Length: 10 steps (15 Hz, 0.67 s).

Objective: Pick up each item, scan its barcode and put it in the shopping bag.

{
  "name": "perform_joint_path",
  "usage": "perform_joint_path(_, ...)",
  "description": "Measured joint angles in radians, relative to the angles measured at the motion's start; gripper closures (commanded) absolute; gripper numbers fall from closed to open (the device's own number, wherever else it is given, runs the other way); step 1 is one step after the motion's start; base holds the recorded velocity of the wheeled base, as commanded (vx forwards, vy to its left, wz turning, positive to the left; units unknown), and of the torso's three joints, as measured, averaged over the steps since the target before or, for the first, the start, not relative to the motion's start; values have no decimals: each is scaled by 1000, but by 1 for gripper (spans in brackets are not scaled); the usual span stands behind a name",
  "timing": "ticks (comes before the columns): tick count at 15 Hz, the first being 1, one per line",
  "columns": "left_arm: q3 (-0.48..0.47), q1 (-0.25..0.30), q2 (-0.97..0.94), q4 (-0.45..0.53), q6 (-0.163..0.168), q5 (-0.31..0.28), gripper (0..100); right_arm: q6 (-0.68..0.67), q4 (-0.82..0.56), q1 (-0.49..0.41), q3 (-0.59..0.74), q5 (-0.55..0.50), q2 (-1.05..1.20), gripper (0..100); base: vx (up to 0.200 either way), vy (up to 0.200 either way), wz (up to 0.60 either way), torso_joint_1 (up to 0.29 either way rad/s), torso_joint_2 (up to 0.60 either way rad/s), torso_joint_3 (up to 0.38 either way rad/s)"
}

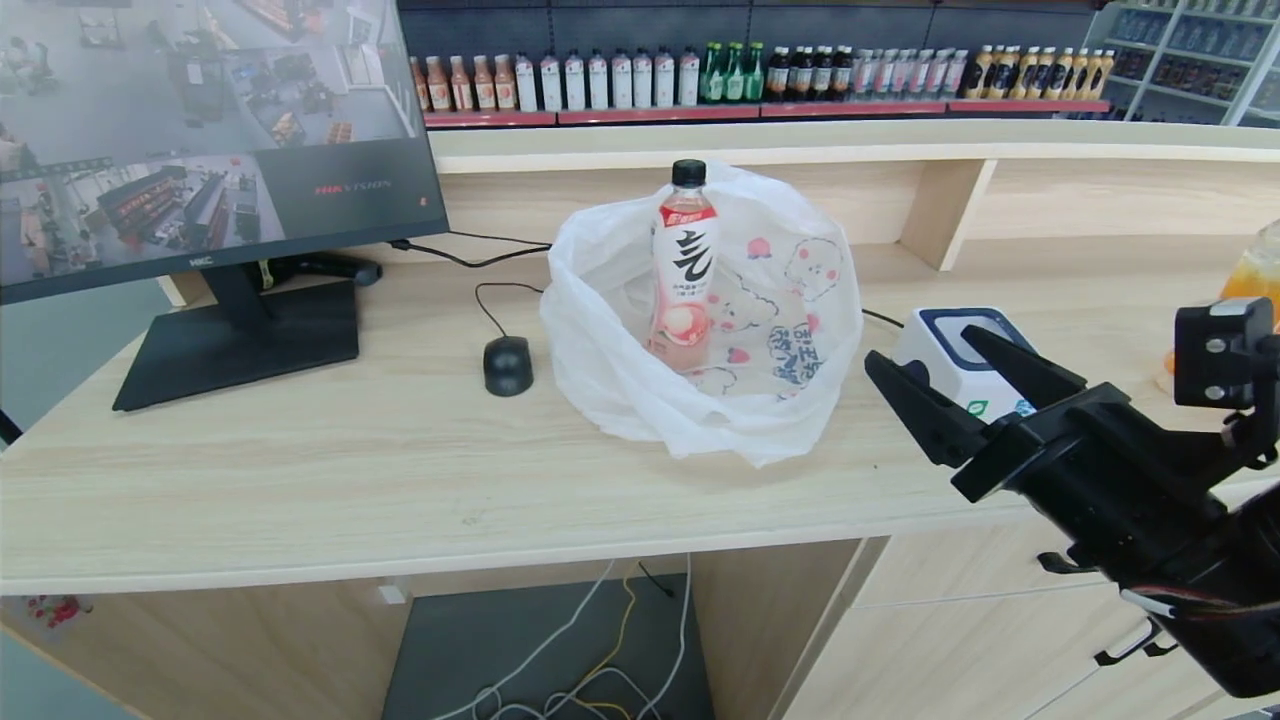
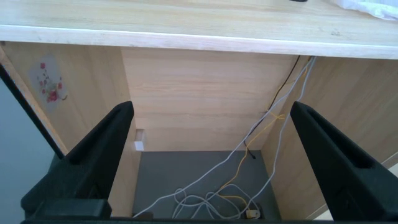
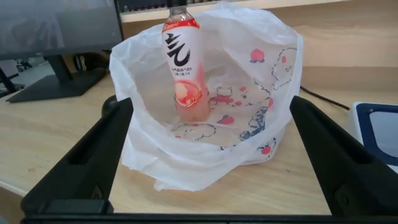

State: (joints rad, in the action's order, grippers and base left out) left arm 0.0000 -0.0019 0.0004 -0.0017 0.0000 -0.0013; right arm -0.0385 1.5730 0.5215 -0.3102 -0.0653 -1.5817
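A pink drink bottle point(image 1: 684, 275) with a black cap stands upright inside the white printed shopping bag point(image 1: 800, 400) in the middle of the counter. The right wrist view has the same bottle point(image 3: 185, 68) and bag point(image 3: 205, 165) straight ahead. My right gripper point(image 1: 940, 365) hovers open and empty to the right of the bag, in front of the white barcode scanner point(image 1: 962, 360). My left gripper point(image 2: 211, 137) is open and empty in front of the counter's front edge, facing the cable recess. An orange drink item point(image 1: 1250, 280) shows partly at the far right edge.
A monitor point(image 1: 200, 140) on a black stand occupies the counter's left, with a black mouse point(image 1: 507, 365) and its cable beside the bag. Loose cables point(image 2: 236, 186) hang under the counter. A raised wooden ledge point(image 1: 800, 140) runs behind, with bottle shelves beyond.
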Motion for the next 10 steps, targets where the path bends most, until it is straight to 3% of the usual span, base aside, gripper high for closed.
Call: perform_joint_path(10,0,2,0,2,-3,1,0,6,-3,-26,39,-1,20,0,0,-200,0,2,4,3)
